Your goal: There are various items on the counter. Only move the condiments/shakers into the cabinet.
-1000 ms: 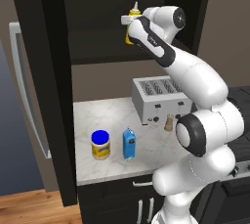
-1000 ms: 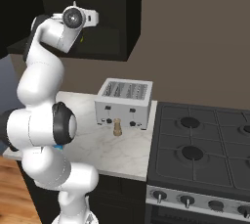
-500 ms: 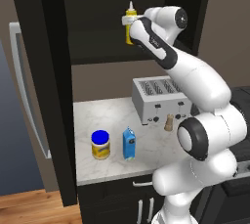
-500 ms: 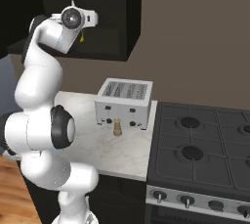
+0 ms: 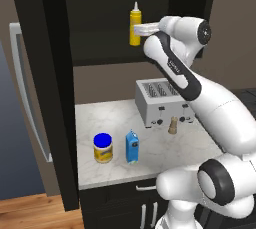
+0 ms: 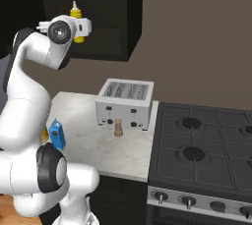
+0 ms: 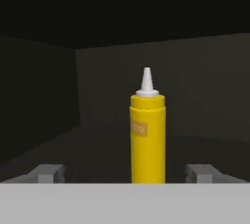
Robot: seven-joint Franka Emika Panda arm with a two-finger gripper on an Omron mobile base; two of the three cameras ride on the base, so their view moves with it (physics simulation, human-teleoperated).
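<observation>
The yellow squeeze bottle (image 5: 135, 25) stands upright on the dark shelf inside the wall cabinet (image 5: 100, 55). My gripper (image 5: 142, 29) is open just in front of it. In the hand view the bottle (image 7: 147, 140) rises between my spread fingertips (image 7: 48, 173), with a gap on each side. From the right base view, the bottle (image 6: 76, 21) sits beyond the gripper (image 6: 81, 25). Down on the marble counter (image 5: 155, 150) are the tan shaker (image 5: 173, 125), the blue-lidded jar (image 5: 103, 148) and the blue carton (image 5: 131, 147).
A silver toaster (image 5: 162, 102) stands at the back of the counter, just behind the shaker (image 6: 118, 127). A black stove (image 6: 206, 155) adjoins the counter on the right. A tall dark panel stands at the left.
The jaws have spread and let go of the yellow bottle, which now stands free on the cabinet shelf. The arm has drawn back.
</observation>
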